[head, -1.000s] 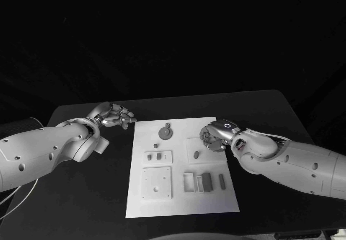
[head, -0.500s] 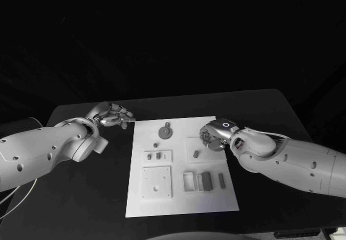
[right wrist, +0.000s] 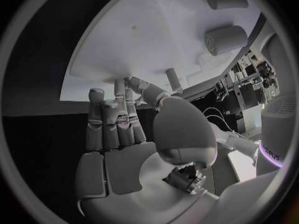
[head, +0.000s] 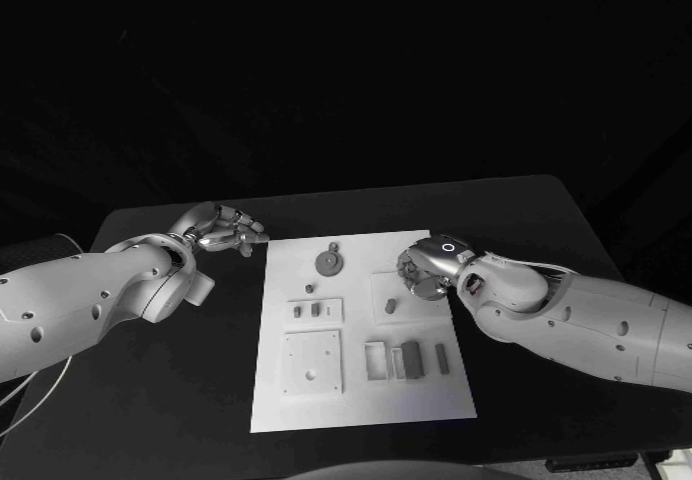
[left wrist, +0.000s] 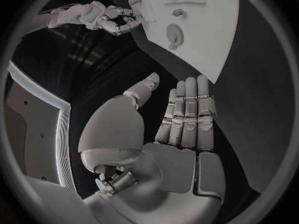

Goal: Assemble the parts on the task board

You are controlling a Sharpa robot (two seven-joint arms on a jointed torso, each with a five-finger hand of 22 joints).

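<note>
A white task board lies flat in the middle of the black table. Small grey parts sit on it.

Nearest to the robot, a square plate with little holes lies on the left side of the board. Just beside it, to its right, a few narrow bars stand in a row. A bit farther back there is a small frame with two short pegs in it. To the right of that, a little round peg stands on a pale square.

The right hand hangs over the right edge of the board, close to that little peg. Its fingers are curled inward, and its thumb is bent in toward them. There is nothing in this hand. In the right wrist view, its fingertips are close to a thin upright peg on the board, but I cannot tell if they touch it.

Farther back, a round disc lies near the far edge of the board.

The left hand is over the bare table, just off the far left corner of the board. Its fingers are straight and close together, with the thumb a little apart. It holds nothing and does not touch the board.
</note>
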